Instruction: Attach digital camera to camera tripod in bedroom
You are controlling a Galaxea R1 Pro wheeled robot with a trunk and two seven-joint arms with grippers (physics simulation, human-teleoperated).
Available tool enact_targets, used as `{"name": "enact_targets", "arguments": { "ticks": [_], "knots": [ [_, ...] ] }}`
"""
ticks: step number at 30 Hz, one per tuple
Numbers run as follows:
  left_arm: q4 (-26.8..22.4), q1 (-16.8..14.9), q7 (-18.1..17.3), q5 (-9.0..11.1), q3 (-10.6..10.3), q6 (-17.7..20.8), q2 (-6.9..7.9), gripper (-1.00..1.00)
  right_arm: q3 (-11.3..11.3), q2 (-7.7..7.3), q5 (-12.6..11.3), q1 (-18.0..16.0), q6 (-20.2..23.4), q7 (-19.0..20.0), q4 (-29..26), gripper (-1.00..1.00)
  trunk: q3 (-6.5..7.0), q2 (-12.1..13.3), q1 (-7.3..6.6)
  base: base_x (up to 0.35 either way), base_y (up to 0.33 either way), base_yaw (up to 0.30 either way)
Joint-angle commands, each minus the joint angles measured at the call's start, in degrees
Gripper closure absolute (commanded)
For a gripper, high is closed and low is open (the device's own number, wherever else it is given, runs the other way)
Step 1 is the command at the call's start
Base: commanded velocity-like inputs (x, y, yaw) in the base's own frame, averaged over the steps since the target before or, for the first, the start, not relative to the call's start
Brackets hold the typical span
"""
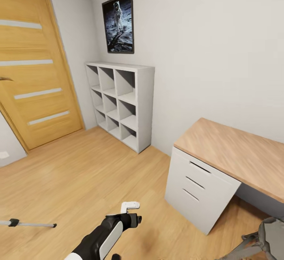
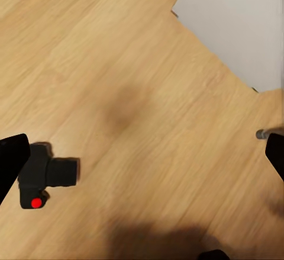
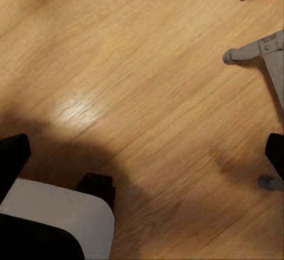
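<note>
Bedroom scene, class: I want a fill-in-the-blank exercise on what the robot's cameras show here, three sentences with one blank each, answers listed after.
1. In the left wrist view, the digital camera lies on the wooden ____.
2. The round dot on the digital camera is ____.
3. In the head view, the framed picture hanging above the white cube shelves shows an ____.

Missing words: floor; red; astronaut

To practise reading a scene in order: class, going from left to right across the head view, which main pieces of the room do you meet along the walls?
Oak door → white cube shelves, with the framed astronaut picture above them → white drawer unit under the wooden desk top.
</note>
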Motion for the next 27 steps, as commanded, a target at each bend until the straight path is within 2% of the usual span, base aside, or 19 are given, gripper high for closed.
{"name": "enact_targets", "arguments": {
  "ticks": [1, 2, 4, 7, 18, 27],
  "knots": [
    [-0.08, -0.05, 0.71, 0.65, -0.24, 0.11, 0.09, -1.00, -0.12, -0.01, -0.02, 1.42, 0.89, 0.48, -2.94, -1.00, -0.04, -0.03, 0.00, 0.000, 0.000, -0.269],
    [-0.12, -0.05, 1.90, 0.79, -0.23, 0.10, 0.23, -1.00, -1.07, -0.05, 0.04, 5.79, 8.20, 1.00, -12.13, -1.00, -0.04, -0.03, 0.00, 0.000, 0.000, -0.269],
    [-0.15, -0.02, 2.58, 0.86, -0.23, 0.13, 0.26, -1.00, -2.41, -0.07, 0.11, 7.36, 12.87, 1.22, -15.48, -1.00, -0.04, -0.03, 0.00, 0.000, 0.000, -0.254],
    [-0.16, -0.02, 3.04, 0.90, -0.25, 0.34, 0.28, -1.00, -3.43, -0.07, 0.15, 8.27, 15.78, 1.36, -17.25, -1.00, -0.04, -0.03, 0.00, 0.000, 0.011, -0.158],
    [-0.35, 0.27, 3.37, 0.65, -0.33, 0.76, 0.62, -1.00, -3.91, -0.09, 0.46, 8.64, 17.55, 1.66, -14.97, -1.00, -0.04, -0.03, 0.00, 0.052, 0.110, -0.034],
    [-0.34, -0.41, 3.44, 0.38, -0.45, 4.13, 3.07, -1.00, -3.89, -0.05, 2.15, 8.65, 17.62, 1.67, -14.70, -1.00, -0.04, -0.03, 0.00, 0.026, 0.033, -0.003]
  ]
}}
